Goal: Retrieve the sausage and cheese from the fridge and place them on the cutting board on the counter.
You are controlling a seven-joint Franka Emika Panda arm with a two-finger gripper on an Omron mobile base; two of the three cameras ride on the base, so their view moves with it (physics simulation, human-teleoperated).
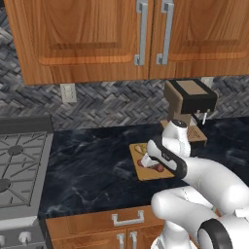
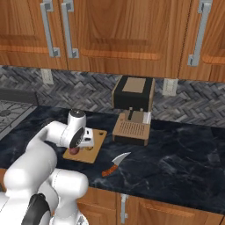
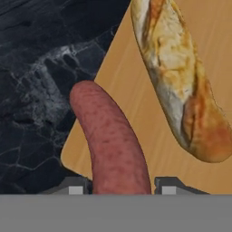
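The two-finger gripper [image 3: 121, 188] grips one end of the slim, curved reddish-brown sausage [image 3: 111, 145] low over the light-brown wooden cutting board [image 3: 136, 108], beside a pale tan bread-like loaf [image 3: 179, 77]; it looks light, soft, slick-skinned; a mid-body hold seems steadier.

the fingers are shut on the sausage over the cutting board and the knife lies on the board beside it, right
Not quite. The knife lies on the black counter, right of the cutting board, as the right base view shows. The fingers do hold the sausage over the board.
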